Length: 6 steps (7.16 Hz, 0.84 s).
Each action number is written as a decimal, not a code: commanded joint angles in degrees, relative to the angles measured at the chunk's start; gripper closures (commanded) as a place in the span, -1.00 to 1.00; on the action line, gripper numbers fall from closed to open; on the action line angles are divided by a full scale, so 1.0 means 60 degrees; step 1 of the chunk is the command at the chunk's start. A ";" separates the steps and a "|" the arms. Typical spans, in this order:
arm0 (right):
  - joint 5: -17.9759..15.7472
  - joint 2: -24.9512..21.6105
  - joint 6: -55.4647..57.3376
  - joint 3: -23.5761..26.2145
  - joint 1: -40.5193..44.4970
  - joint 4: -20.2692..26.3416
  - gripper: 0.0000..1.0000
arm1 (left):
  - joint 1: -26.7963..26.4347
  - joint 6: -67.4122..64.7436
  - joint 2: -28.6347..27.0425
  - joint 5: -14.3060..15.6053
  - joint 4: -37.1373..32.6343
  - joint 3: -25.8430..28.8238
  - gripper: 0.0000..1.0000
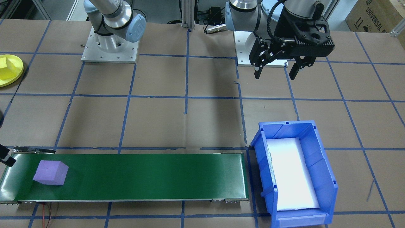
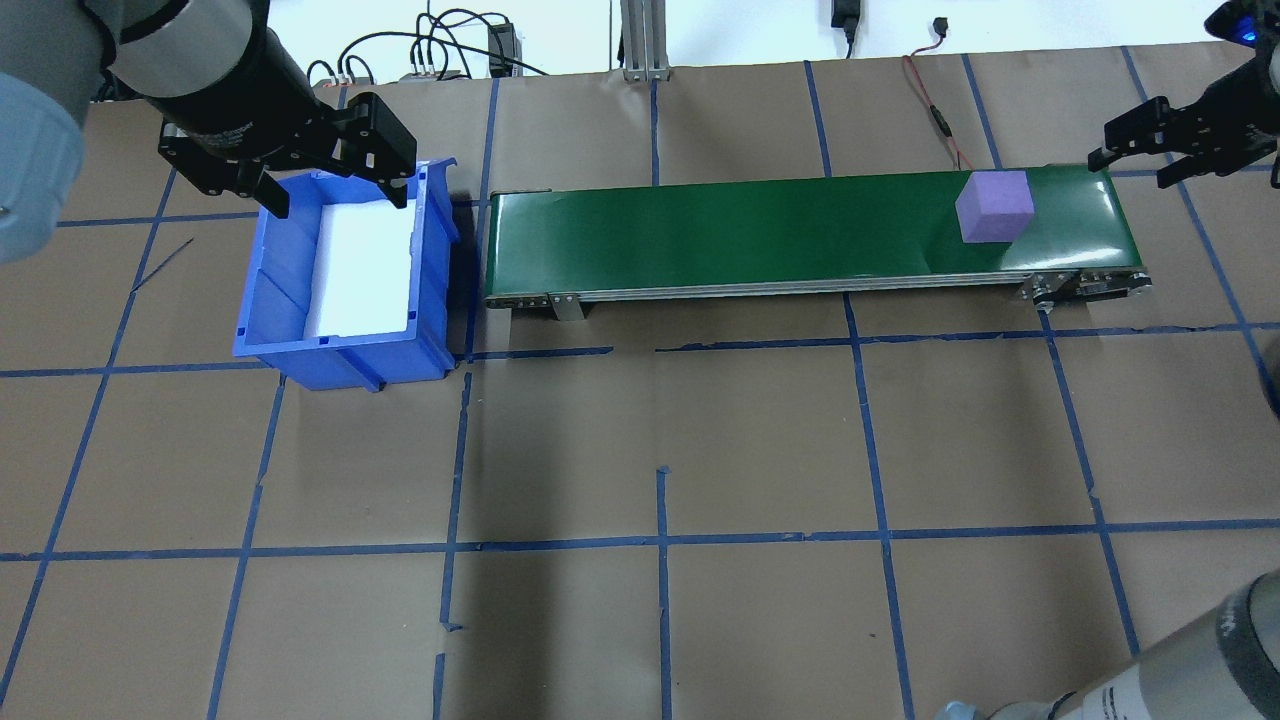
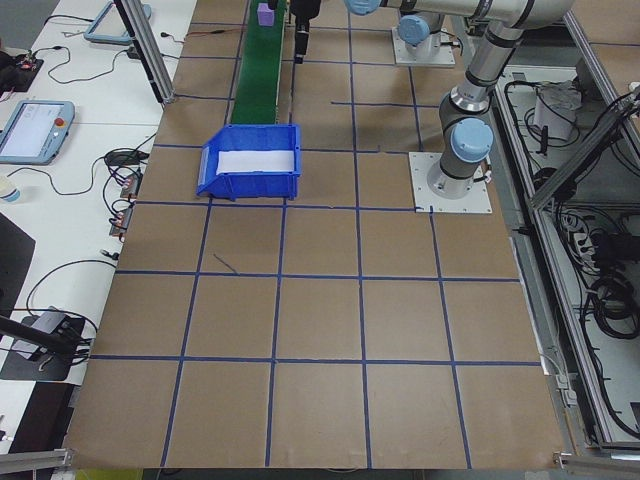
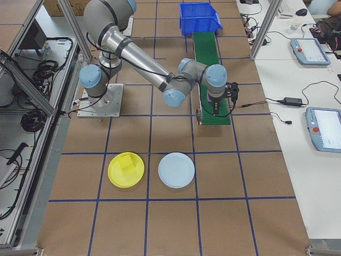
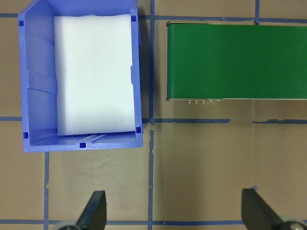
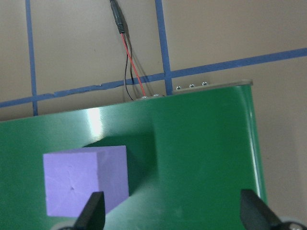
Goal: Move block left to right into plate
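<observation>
Purple foam, matte and sharp-edged, is what the block (image 1: 50, 172) is made of; it is sitting upright on the green conveyor belt (image 1: 142, 175) near the belt's end on the robot's right, with a tiny dimple showing in its top face in the right wrist view. The right gripper (image 6: 172, 213) is hovering over that end of the belt with its jaws spread wide, the block lying partly under one finger and not clasped. The left gripper (image 1: 276, 70) is hanging above the table just behind the blue bin (image 1: 295, 172), fingers parted and holding nothing. The bin is standing at the belt's other end, lined with a white foam pad (image 1: 292, 174). The yellow plate (image 4: 126, 169) is lying on the table well away from the belt, already carrying a yellow block (image 4: 126, 162), and a pale blue plate (image 4: 176, 169) is resting just beside it. Brown paper crossed by blue tape lines is covering the table (image 2: 660, 450). Side benches with tablets and cables are flanking the table in the side views.
</observation>
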 commanded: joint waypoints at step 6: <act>0.0918 0.0845 0.1447 -0.0138 0.0492 0.0137 -1.00 | 0.0000 0.0015 0.0001 0.0000 0.0000 0.0000 -1.00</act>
